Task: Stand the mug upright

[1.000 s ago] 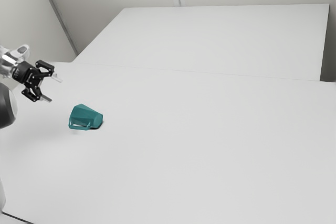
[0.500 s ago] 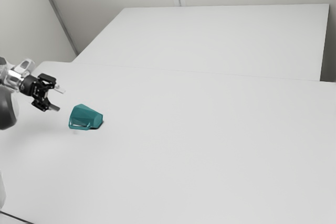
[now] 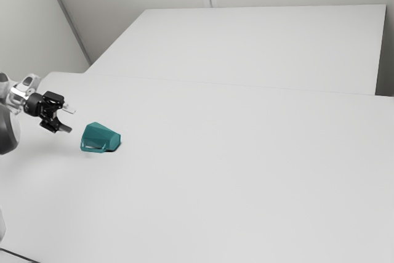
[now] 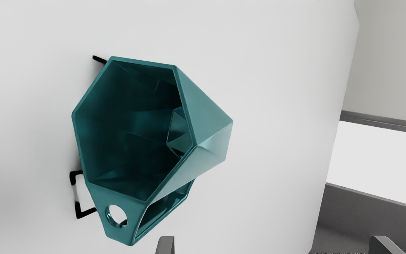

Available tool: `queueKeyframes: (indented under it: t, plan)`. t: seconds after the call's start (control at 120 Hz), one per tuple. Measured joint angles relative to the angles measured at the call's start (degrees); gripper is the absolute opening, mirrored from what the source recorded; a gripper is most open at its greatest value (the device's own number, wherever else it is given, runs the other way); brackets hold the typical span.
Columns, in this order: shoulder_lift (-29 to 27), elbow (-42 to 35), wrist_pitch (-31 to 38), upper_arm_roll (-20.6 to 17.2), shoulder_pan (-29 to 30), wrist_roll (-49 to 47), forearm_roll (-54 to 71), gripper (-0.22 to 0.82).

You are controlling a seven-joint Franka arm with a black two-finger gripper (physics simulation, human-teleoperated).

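In the exterior view my gripper [image 3: 68, 120] hangs over the table at the far left, its two fingers spread apart with nothing between them. The teal faceted mug [image 3: 101, 138] lies on its side on the table, a short gap beyond the fingertips toward the exterior view's right. In the wrist view the mug [image 4: 210, 123] turns its open mouth toward my hand, and its handle with a round hole points toward the view's bottom edge. My gripper [image 4: 271, 245] is open there, the mug standing apart from both fingertips.
The white table [image 3: 234, 177] stretches toward the exterior view's right. Behind it rises a large white surface [image 3: 258, 47]. In the wrist view the table's edge runs past the mug's base side, with a dark grey ledge [image 4: 375, 208] beyond it.
In the exterior view my gripper has come lower and slightly toward the view's right, nearer the mug, most of it in the first half second. The mug has stayed where it was.
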Motion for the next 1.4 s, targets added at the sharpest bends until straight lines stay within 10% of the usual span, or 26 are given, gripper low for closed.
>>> queueKeyframes:
  t: [1.4]
  plan:
    - [8.84,7.26,3.17,-8.64,2.44,4.45,-1.18,0.60]
